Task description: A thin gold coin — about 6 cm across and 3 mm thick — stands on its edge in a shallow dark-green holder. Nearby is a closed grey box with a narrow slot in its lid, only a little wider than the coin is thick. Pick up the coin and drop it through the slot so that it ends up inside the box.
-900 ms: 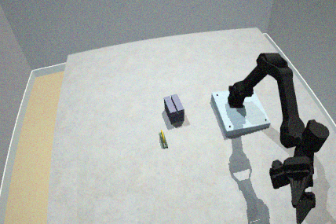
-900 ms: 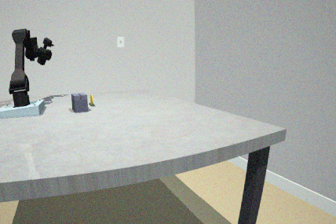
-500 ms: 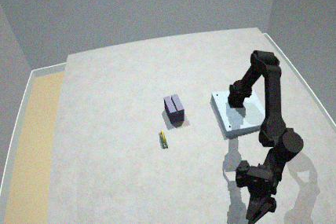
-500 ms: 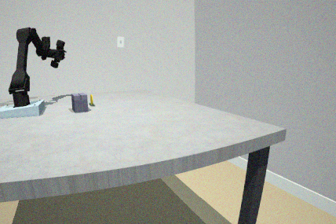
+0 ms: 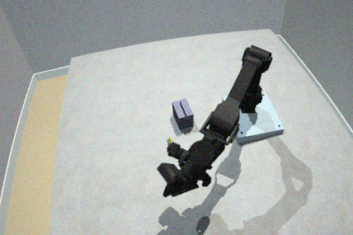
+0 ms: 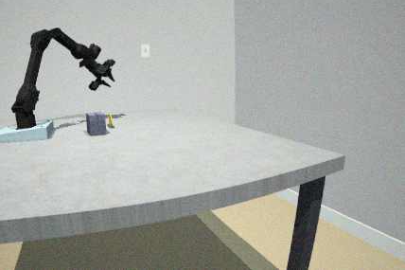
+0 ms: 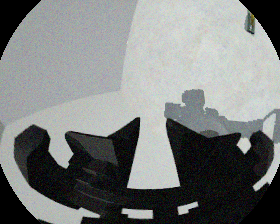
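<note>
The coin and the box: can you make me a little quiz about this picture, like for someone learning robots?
1. True or false: the tool is holding the coin.
2. Where is the coin? A) beside the box, B) on top of the box, C) on the floor.
3. Fill in: the tool hangs in the air ____ the table.

Key:
1. False. The coin stands on the table and the tool, partly closed, grips nothing.
2. A.
3. Above.
</note>
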`<state>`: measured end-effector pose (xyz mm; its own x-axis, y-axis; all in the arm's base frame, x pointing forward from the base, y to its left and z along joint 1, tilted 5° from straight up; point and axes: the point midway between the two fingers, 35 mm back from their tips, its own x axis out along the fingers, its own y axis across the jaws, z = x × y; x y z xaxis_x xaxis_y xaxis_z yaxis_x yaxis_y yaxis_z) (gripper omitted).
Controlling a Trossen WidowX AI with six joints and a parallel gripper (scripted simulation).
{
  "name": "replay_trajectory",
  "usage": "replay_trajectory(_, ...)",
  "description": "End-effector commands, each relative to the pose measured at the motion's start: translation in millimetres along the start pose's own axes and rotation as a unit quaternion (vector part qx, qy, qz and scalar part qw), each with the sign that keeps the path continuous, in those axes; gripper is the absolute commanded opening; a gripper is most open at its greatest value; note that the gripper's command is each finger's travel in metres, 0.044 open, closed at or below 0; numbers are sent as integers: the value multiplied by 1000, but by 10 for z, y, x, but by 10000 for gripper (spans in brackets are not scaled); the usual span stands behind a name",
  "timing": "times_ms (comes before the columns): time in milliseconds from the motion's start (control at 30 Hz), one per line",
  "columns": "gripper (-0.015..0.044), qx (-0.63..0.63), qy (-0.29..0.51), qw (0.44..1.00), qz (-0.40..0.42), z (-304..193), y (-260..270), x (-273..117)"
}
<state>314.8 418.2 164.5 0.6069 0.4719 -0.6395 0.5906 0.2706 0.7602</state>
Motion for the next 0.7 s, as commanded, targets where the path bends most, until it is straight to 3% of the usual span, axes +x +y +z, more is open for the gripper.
replay_trajectory(0, 161, 1, -38, 996, -81, 574, -158, 44)
replay_trajectory(200, 161, 23, -86, 970, -226, 1526, -527, -129)
replay_trajectory(400, 161, 94, -102, 919, -370, 2221, -941, -580)
replay_trajectory(500, 161, 130, -100, 893, -418, 2387, -1041, -751)
replay_trajectory(667, 161, 133, -100, 891, -422, 2399, -1048, -765)
